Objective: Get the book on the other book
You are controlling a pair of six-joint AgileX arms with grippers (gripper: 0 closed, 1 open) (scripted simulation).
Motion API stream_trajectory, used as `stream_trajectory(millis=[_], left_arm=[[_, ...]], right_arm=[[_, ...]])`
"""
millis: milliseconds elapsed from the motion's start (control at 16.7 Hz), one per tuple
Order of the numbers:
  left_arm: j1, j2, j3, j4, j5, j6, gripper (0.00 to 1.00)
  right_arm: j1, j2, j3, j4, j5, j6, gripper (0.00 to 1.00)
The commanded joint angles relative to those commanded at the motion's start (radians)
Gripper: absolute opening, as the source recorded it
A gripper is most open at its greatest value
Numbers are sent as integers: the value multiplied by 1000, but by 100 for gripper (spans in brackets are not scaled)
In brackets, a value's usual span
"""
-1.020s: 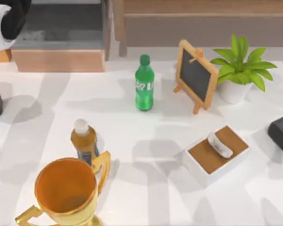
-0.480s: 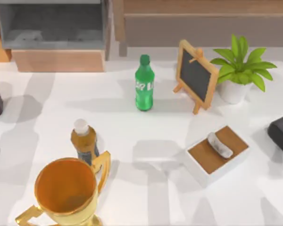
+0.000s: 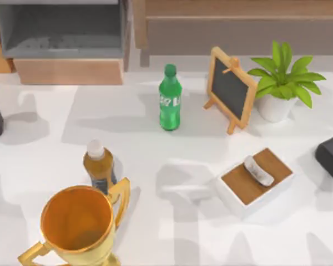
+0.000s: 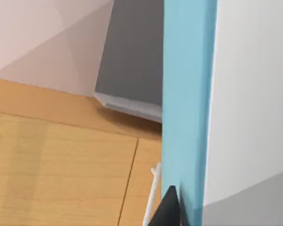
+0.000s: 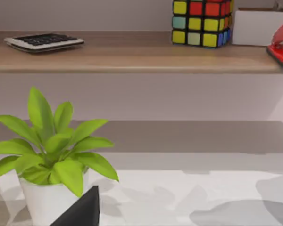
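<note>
A white table (image 3: 155, 149) spreads under me, green bottle (image 3: 170, 98) near 12 o'clock, gold trophy (image 3: 77, 224) at 7. In my left wrist view a blue-spined book (image 4: 186, 103) stands edge-on against my left gripper; I cannot tell how my jaws stand. I judge it stiff, smooth and moderately heavy, best pinched across the covers near the spine.
</note>
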Motion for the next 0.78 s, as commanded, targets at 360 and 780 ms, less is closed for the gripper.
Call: stream_trajectory(millis=[360,780], left_arm=[[436,-169,-427,-72,177,609,0],[653,-159,-668,-86,207,852,0]], right_arm=[[0,0,0,0,0,0,100],[0,0,0,0,0,0,100]])
